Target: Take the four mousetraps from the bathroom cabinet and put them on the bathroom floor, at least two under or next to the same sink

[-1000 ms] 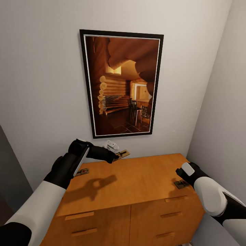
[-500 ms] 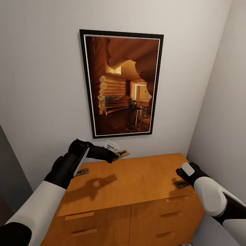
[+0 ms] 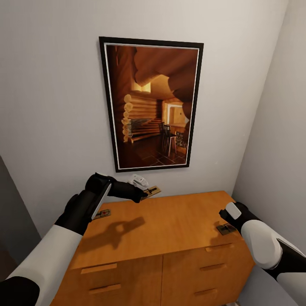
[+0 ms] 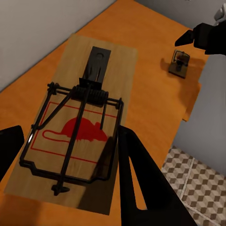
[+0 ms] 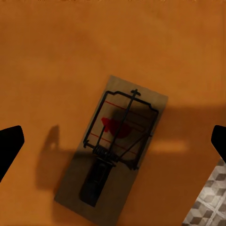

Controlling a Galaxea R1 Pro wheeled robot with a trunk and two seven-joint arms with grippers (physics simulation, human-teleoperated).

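Cabinet [image 3: 170, 225] top is being viewed from the head camera, with a framed picture [image 3: 151, 104] hung on the wall behind it. Three traps are being shown: a raised trap at the left gripper, and on the top a left trap [image 3: 102, 213] near the left edge, and a right trap [image 3: 225, 229] near the front right corner.

Left gripper [image 3: 138, 193] is being held at the raised trap, well above the cabinet top. In the left wrist view the raised trap [image 4: 77, 127] is being framed between the two dark fingers [image 4: 141, 183], set wide; one finger is lying right at the board's edge. A grip is being shown there. Red mouse print and wire bar are being seen on the board, and the right trap [image 4: 179, 64] is lying farther off.

Right gripper [image 3: 227, 216] is being held over the right trap. In the right wrist view that trap [image 5: 113, 146] is being seen flat on the wood, fingertips [image 5: 9, 146] spread wide and well apart from it. Tiled floor [image 5: 209, 197] is being seen past the cabinet edge.
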